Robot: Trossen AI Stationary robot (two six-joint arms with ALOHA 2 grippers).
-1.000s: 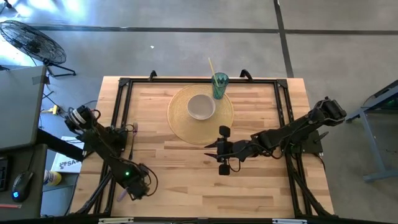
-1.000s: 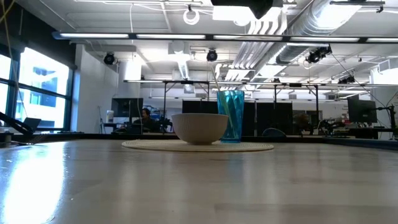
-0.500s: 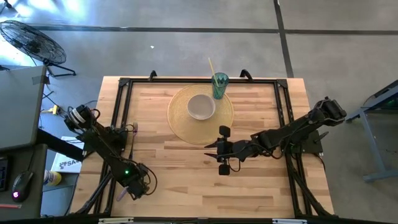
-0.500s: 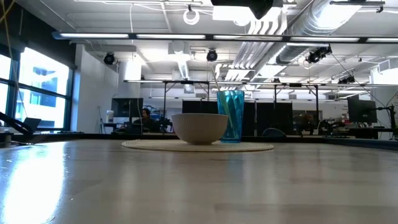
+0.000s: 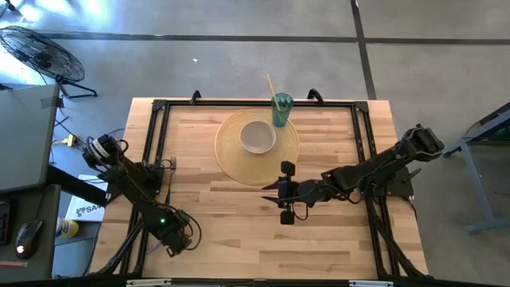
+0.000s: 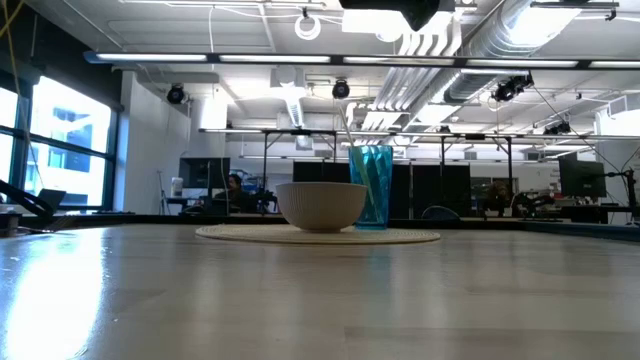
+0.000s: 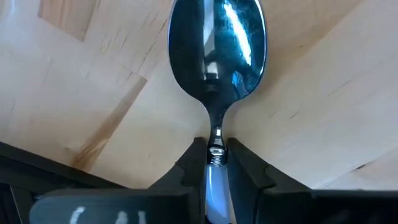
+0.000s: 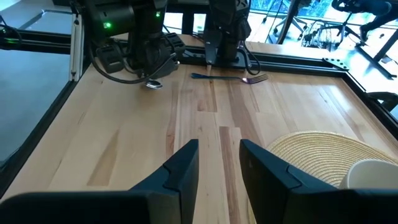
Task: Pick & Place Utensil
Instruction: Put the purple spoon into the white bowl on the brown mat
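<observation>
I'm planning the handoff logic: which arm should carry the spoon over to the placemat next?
Left. The left gripper is already shut on the spoon at the table's near left. The right gripper is open and empty beside the placemat.

A shiny metal spoon with a pale blue handle is pinched at its neck between the fingers of the left claw, its bowl pointing outward just above the wooden worktop near the front left corner. A dark-handled fork lies flat on the worktop by the left edge rail, tines pointing toward the far side, near the left arm.
</observation>
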